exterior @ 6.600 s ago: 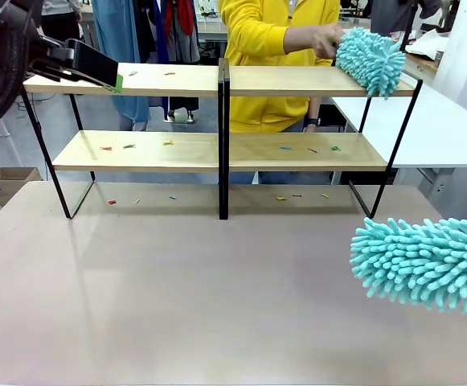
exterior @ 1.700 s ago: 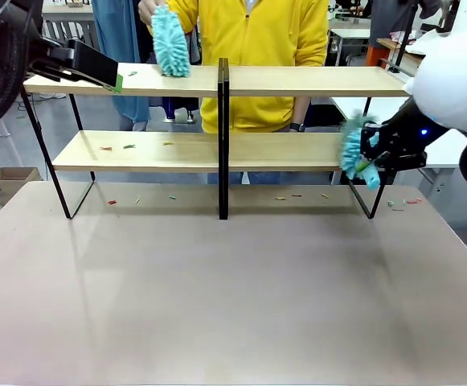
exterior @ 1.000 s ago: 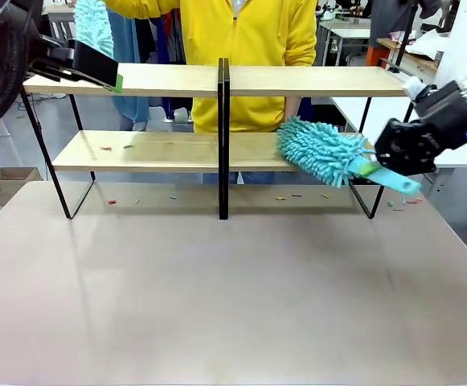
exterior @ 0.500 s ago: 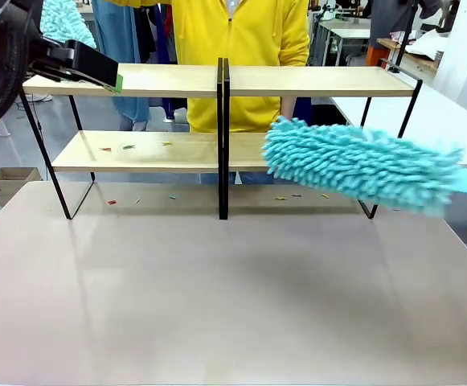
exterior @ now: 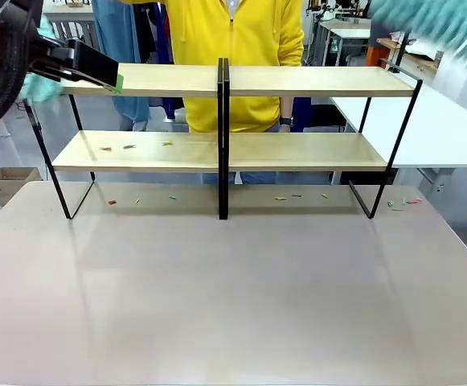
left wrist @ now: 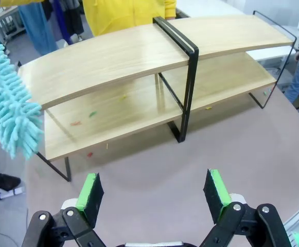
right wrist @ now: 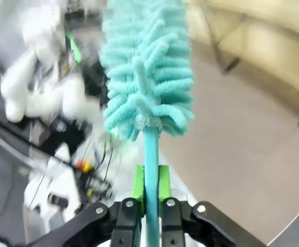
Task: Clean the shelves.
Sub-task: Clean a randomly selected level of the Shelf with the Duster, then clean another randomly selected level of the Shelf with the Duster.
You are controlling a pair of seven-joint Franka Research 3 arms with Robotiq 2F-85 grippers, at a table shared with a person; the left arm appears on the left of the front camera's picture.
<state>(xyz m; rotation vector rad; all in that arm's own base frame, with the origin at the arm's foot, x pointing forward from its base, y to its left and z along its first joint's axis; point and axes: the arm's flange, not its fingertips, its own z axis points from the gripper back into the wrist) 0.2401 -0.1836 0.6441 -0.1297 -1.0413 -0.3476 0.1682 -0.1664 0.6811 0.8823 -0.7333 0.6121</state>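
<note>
front: beige table [exterior: 233,305], workshop behind, person [exterior: 233,32] in yellow opposite. we count 1 shelves [exterior: 297,80] rack on the table's far half: 2 tiers, 2 units; scraps [exterior: 129,147] on the lower left board.
left wrist: left gripper [left wrist: 153,189] spread wide, empty, facing the shelves; 1 teal duster [left wrist: 10,113] by their end.
right wrist: right gripper [right wrist: 150,181] pinching the handle of a 2nd duster [right wrist: 146,67], blurred.

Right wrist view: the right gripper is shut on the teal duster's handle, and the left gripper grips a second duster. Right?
Not the left part. The right gripper is shut on the handle of the teal duster, but the left gripper grips nothing: the left wrist view shows its jaws open and empty, the second duster apart from it at the picture's left edge.
</note>
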